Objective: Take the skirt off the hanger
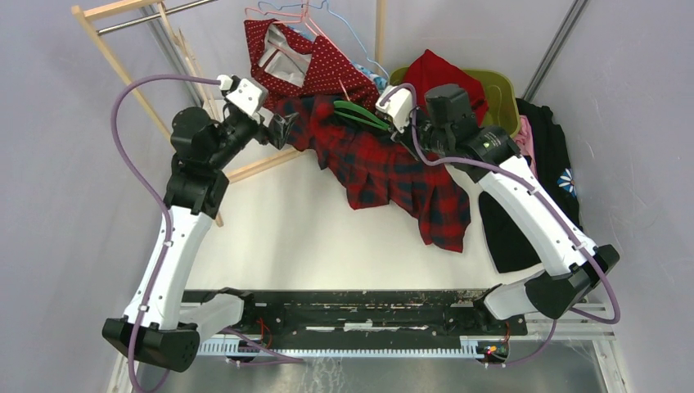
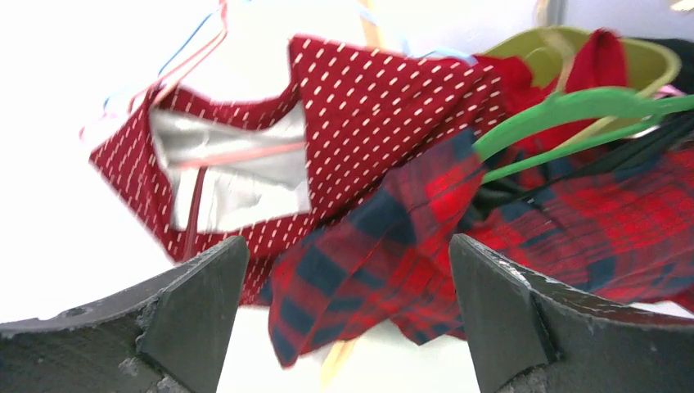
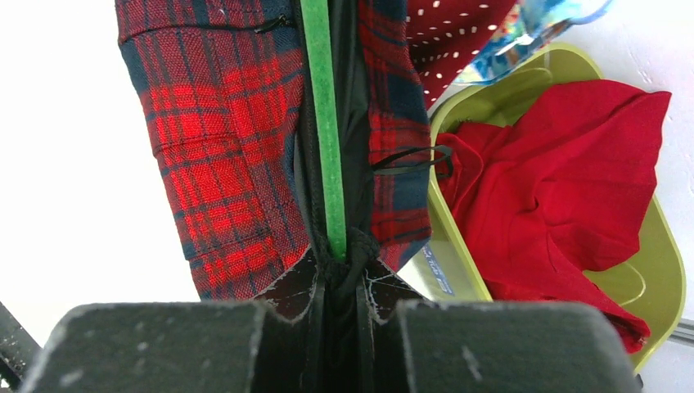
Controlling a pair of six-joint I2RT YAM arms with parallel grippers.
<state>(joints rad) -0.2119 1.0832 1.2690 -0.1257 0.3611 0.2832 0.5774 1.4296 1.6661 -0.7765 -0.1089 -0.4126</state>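
Observation:
A red and navy plaid skirt (image 1: 385, 168) is held up above the back of the table, with a green hanger (image 1: 360, 115) still in its waist. My right gripper (image 1: 394, 110) is shut on one end of the hanger (image 3: 323, 123), with black lining and cord bunched between the fingers and plaid cloth (image 3: 221, 147) on both sides. At the skirt's left end my left gripper (image 1: 286, 129) stands open. In the left wrist view a corner of the skirt (image 2: 385, 246) hangs just beyond the left gripper (image 2: 348, 278), touching neither finger, and the hanger (image 2: 573, 106) shows at upper right.
A red white-dotted garment (image 1: 327, 70) hangs behind the skirt, on a pink hanger. An olive bin (image 1: 499, 90) holds a red cloth (image 1: 442, 74). A black garment (image 1: 548, 147) lies at the right. A wooden rack (image 1: 123, 65) stands at the back left.

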